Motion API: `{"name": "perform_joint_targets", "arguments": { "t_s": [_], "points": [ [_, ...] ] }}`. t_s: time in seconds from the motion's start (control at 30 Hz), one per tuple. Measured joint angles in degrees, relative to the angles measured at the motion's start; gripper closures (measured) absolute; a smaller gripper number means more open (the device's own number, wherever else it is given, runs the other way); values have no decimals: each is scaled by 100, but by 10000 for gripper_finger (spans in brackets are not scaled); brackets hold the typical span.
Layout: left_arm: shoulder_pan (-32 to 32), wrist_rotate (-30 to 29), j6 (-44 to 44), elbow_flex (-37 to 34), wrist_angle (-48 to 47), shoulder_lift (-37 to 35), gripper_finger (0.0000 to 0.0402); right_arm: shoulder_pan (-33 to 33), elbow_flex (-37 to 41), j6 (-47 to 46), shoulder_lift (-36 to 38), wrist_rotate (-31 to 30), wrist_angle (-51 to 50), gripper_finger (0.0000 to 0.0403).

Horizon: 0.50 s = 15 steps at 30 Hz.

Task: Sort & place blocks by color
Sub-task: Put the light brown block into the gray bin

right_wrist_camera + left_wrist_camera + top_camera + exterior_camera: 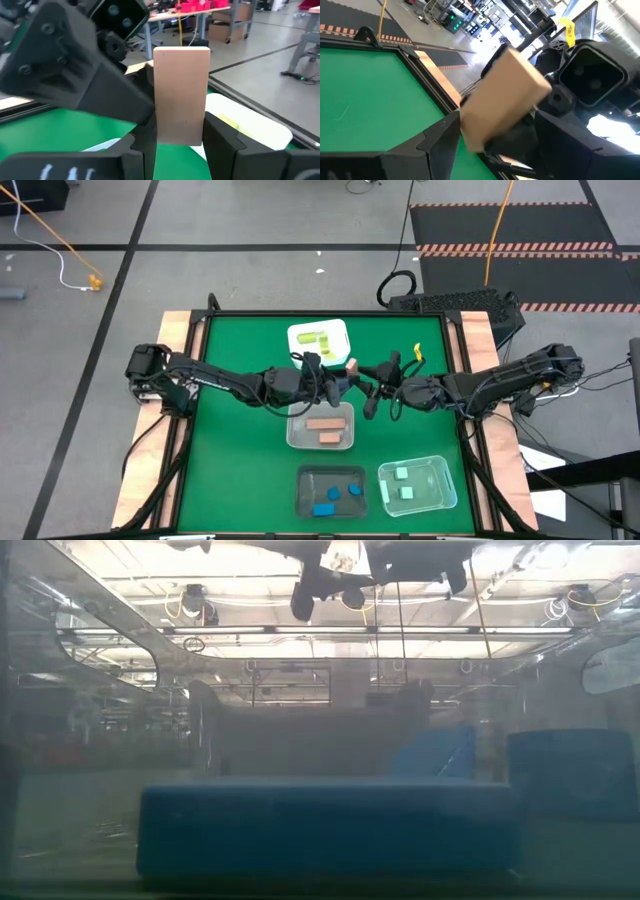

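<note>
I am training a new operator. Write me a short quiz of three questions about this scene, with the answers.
1. True or false: the right tool grips a tan block in the air above the table.
2. Which tub holds the blue blocks? A) the white tub B) the dark tub C) no tub
3. How many tan blocks lie in the clear tub in the middle of the table?

Key: 1 true; 2 B; 3 two.
</note>
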<state>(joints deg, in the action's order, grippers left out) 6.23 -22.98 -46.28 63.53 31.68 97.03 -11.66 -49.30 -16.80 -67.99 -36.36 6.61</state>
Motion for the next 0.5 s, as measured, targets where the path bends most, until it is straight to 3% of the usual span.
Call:
{"name": "perform_joint_targets", "arguments": {
  "t_s": [0.23,0.5],
  "points": [
    [-93,-105,-37,0,-16,0,171,2,-4,209,-31,-161,15,294],
    [-215,-138,-31,-2,-35,2,238,0,-4,254,-139,-258,4,290]
  ]
}}
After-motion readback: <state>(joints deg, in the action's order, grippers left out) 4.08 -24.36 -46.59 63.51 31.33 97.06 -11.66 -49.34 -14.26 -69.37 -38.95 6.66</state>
